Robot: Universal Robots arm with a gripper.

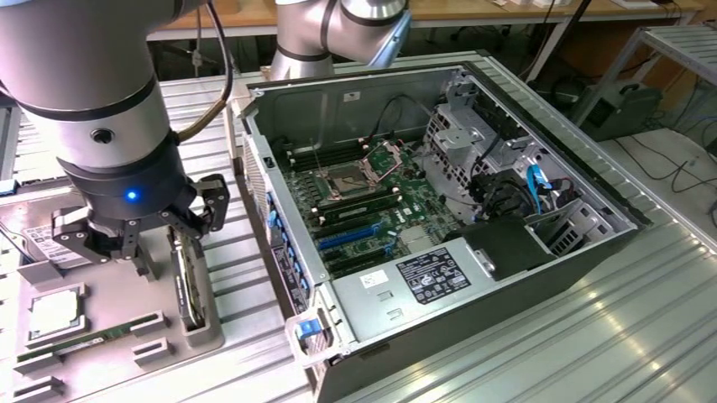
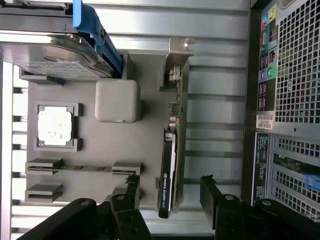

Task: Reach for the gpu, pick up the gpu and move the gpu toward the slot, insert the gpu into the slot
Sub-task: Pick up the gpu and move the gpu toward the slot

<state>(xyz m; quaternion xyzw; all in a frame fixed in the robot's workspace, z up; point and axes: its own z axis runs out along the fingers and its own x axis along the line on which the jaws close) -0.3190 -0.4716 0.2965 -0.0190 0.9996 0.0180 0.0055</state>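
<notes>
Gripper (image 2: 170, 189) is held wide open with nothing grasped. Its fingers (image 2: 132, 186) are set either side of the gpu (image 2: 169, 165), clear of both faces. The gpu is kept on edge in a grey holder (image 2: 145, 125) just below the gripper, judged so that its flat sides can be pinched. The slot (image 1: 348, 239) lies well away, on the motherboard (image 1: 375, 206) inside the opened computer case (image 1: 336, 109).

Silver-grey cyl. arm (image 1: 90, 75) w/ black band & small round hole, black wrist w/ lit blue LED (image 1: 133, 196) just above black two-finger hand (image 1: 164, 250), black cable (image 1: 220, 75) alongside.
</notes>
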